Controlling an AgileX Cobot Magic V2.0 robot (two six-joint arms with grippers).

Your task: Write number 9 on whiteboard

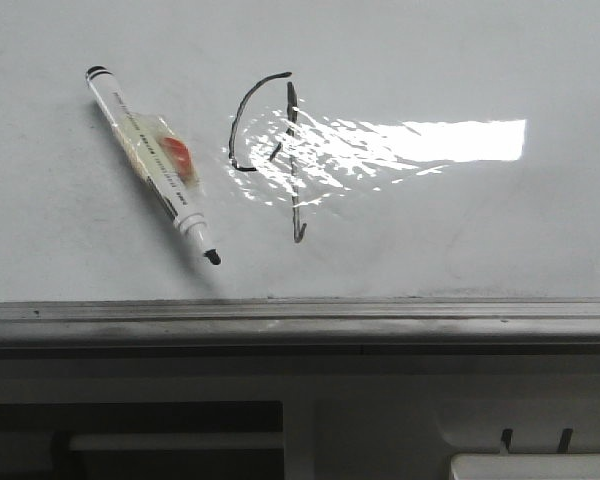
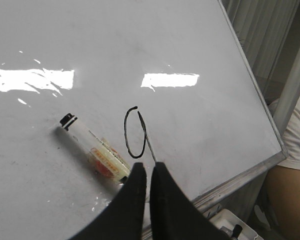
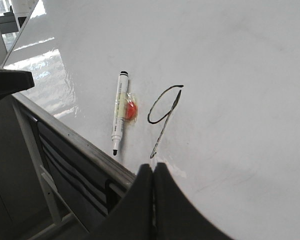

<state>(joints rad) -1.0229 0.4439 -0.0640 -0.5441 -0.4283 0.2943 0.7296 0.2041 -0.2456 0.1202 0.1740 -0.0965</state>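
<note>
number 9 (image 1: 280, 150) drawn mid-whiteboard (image 1: 460, 230) — looks finished | marker pen (image 1: 152, 160) lies uncapped just beside it | left gripper (image 2: 146, 172) and right gripper (image 3: 153, 170) — left slightly open, right closed, both empty, clear of pen

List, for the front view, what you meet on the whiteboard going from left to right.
On the whiteboard: marker pen lying uncapped, cap end left and tip right → the number 9, open arc first, then its straight stem → bright glare patch.
</note>
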